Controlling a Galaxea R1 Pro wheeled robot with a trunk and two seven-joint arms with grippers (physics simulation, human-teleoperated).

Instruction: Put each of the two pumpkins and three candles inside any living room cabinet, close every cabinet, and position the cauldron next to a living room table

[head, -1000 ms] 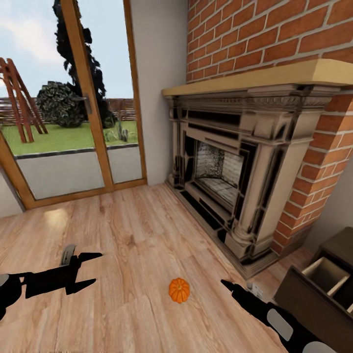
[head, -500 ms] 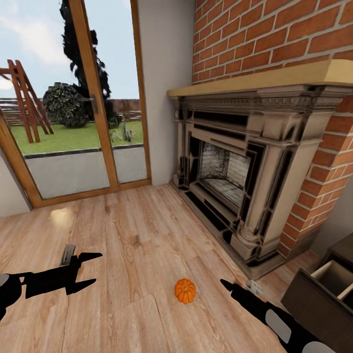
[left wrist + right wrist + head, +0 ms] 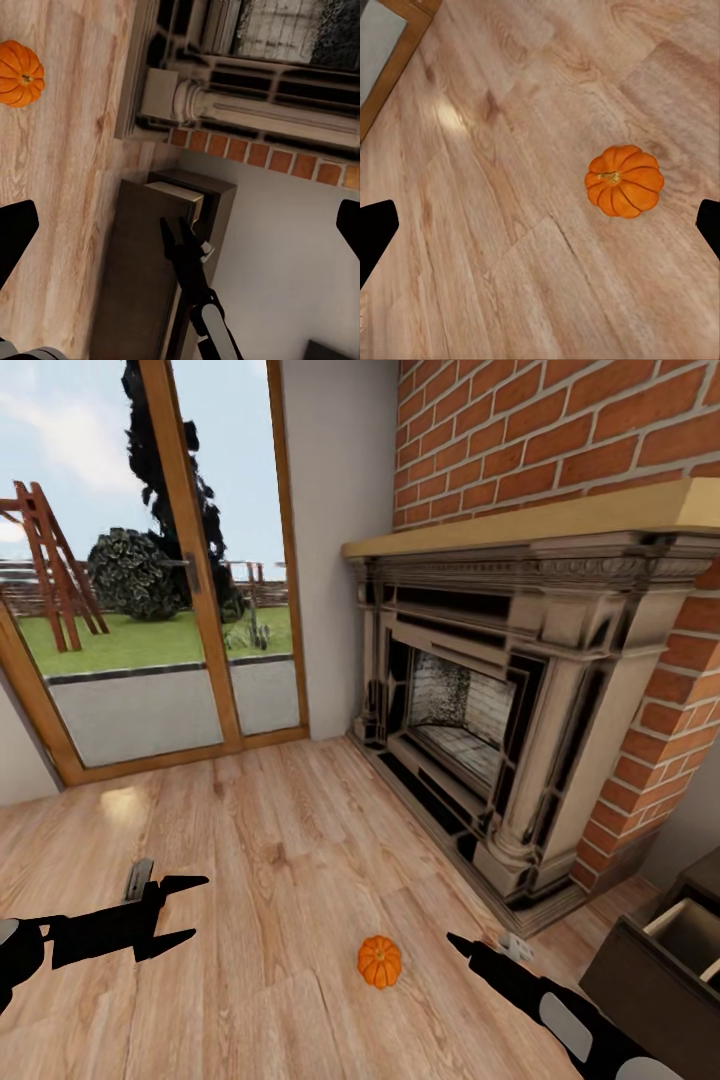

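One pumpkin (image 3: 380,961) lies between left gripper (image 3: 186,913) and right gripper (image 3: 455,940).

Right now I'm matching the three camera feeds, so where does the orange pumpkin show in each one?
Head view: pumpkin on the wood floor, low centre, between the two grippers.
Left wrist view: pumpkin at the upper left edge, on the floor.
Right wrist view: pumpkin right of centre, stem up.
Shared landmark: wood floor.

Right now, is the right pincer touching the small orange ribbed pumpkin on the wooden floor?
Apart. In the head view, bare floor separates the right pincer from the small orange ribbed pumpkin.
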